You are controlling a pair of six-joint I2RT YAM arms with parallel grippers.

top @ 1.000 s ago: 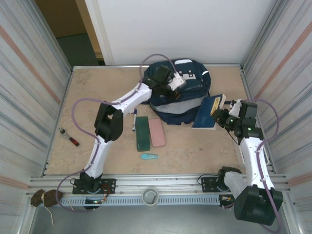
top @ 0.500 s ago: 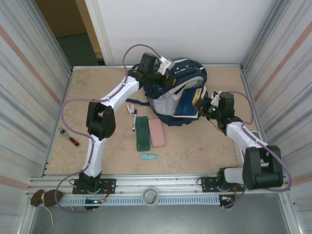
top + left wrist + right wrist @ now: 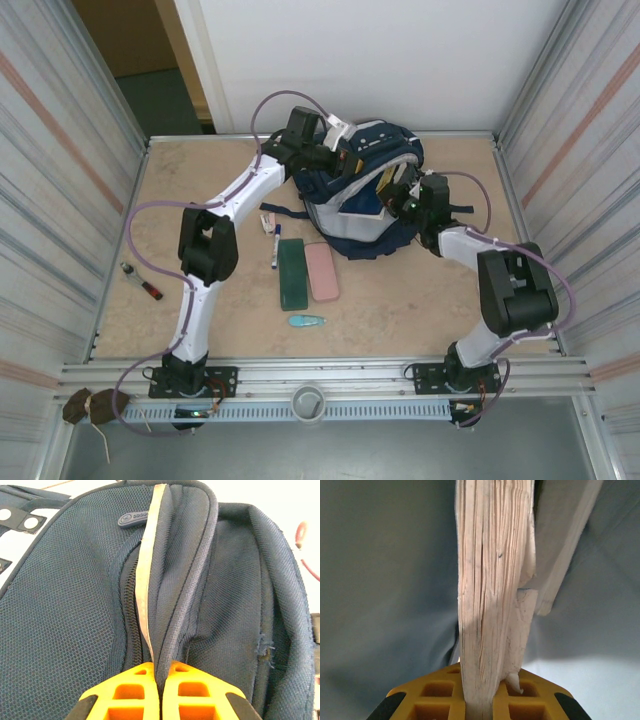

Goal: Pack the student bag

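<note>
One bag [image 3: 392,150], one book [image 3: 490,595], two cases [image 3: 292,273] [image 3: 321,271], one screwdriver [image 3: 142,282]

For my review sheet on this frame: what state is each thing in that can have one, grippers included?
student bag: open, its edge pinched by the left gripper
left gripper: shut on the student bag
right gripper: shut on the book
book: closed, partly inside the student bag
green case: closed, flat on the table
pink case: closed, flat beside the green case
</note>
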